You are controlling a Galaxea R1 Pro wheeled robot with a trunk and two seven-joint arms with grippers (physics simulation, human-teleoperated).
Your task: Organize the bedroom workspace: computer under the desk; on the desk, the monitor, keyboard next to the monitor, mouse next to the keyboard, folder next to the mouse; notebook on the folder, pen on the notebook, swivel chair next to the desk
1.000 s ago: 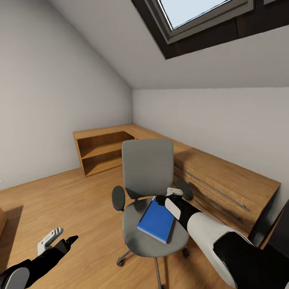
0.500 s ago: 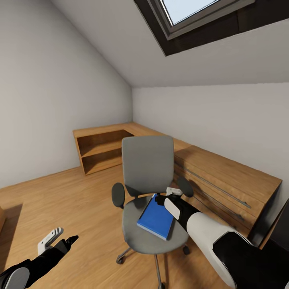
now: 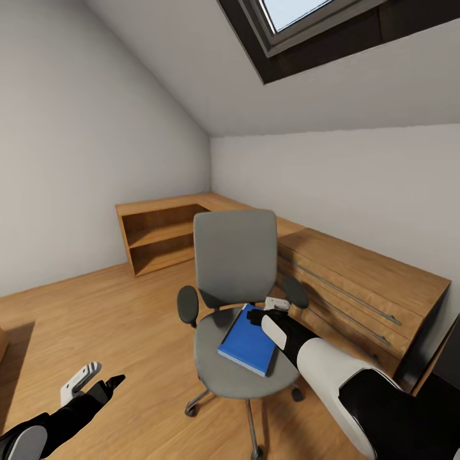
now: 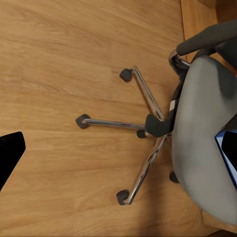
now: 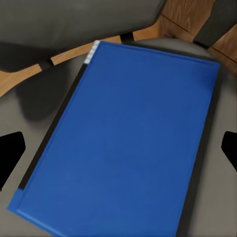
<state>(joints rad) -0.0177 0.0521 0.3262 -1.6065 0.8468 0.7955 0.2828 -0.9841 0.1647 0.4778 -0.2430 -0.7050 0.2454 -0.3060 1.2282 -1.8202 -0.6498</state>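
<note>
The swivel chair (image 3: 235, 268) stands mid-room on the wood floor, its grey seat toward me. The blue folder (image 3: 246, 340) lies flat on that seat. My right gripper (image 3: 266, 310) hovers open just above the folder's far corner. In the right wrist view the folder (image 5: 123, 143) spreads beneath the right gripper (image 5: 118, 150), whose fingertips (image 5: 11, 148) sit far apart at either side, touching nothing. My left gripper (image 3: 94, 382) hangs open and empty low at the left, over bare floor. The left wrist view looks down on the chair's chrome base (image 4: 143, 129), its seat (image 4: 202, 148), and a sliver of the folder (image 4: 228, 154).
A light wooden dresser (image 3: 358, 281) with long bar handles runs along the right wall behind the chair. It joins an open shelf unit (image 3: 160, 233) in the corner. A dark-framed skylight (image 3: 319, 32) sits in the sloped ceiling. Open floor lies to the left.
The whole picture has drifted slightly upward, so the camera moved. Both arms keep their places, and the folder still lies on the seat.
</note>
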